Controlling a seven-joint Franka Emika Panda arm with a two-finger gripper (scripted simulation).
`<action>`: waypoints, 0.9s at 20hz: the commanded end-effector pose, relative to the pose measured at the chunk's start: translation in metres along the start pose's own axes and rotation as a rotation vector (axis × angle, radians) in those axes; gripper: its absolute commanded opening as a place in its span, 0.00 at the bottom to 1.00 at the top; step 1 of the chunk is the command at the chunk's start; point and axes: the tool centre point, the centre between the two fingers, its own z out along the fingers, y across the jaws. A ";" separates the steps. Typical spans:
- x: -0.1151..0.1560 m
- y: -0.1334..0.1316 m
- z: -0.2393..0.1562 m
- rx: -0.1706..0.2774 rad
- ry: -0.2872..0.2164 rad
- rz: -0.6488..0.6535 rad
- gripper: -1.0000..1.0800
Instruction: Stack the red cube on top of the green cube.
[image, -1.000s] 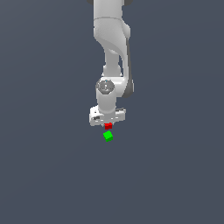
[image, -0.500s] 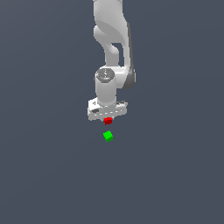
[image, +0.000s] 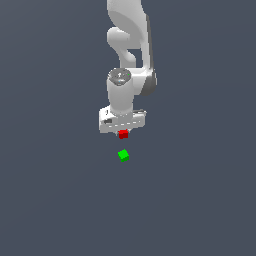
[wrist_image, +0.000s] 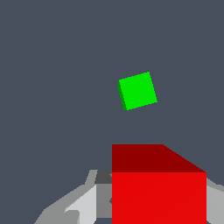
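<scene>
Flat slate-grey tabletop (image: 55, 200) fills both views for us, with no edge or wall visible and open room on every side of the cubes. From the exterior view we see the white arm (image: 127, 45) reaching down from above, its tool (image: 123, 131) pointing downward and clenched on the red cube (image: 123, 134), which hangs just under the tool's body. Below it, apart from it and not touching, the green cube (image: 123, 155) sits on the tabletop, turned slightly so a corner faces us. We cannot judge from this view how high the red cube hangs. Through the wrist view we get what the other hides: pale grey fingers (wrist_image: 81, 203) flank the red cube (wrist_image: 158, 197), and the green cube (wrist_image: 138, 90) lies beyond it, rotated relative to the red cube's edges, with bare surface all around.
</scene>
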 end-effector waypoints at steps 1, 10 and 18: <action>0.000 0.000 0.000 0.000 -0.001 0.000 0.00; 0.018 0.003 0.013 0.000 -0.001 0.000 0.00; 0.052 0.009 0.037 0.000 -0.001 0.000 0.00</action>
